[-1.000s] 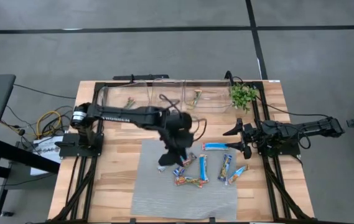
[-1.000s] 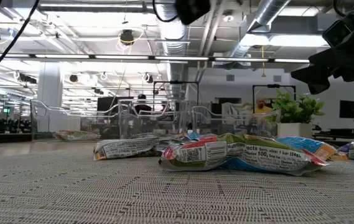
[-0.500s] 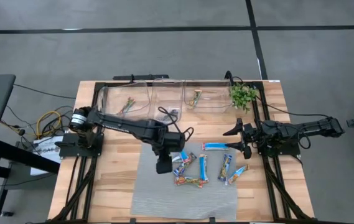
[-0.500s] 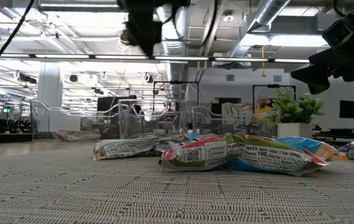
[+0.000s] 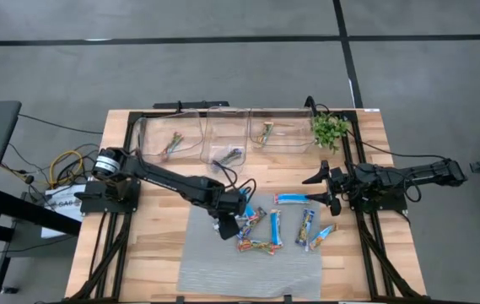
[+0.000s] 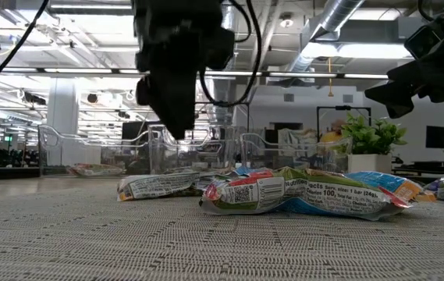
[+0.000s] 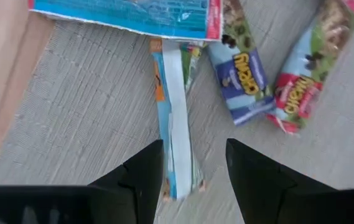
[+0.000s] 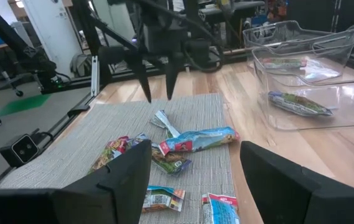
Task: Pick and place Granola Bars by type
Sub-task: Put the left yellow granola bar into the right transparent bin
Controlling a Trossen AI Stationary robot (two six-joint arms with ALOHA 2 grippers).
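Left wrist view shows my left gripper [image 7: 192, 177] open, straddling a blue bar [image 7: 177, 124] at the mat's [image 5: 223, 266] nine-o'clock edge of the pile. I'd drop straight, centre the bar, then close. Right gripper [image 5: 328, 187] waits open at three o'clock.

Granola Bars [image 5: 273, 228]: shiny, slim, wrapped, lying flat and loosely scattered on the grey mat. One bright blue bar [image 5: 291, 199] farthest back, crosswise; blue-and-yellow ones [image 5: 308, 225] angled beside it; brownish multicoloured ones [image 5: 255, 247] nearest the front. Three more, perhaps one apiece, inside the clear bins [image 5: 231, 135].
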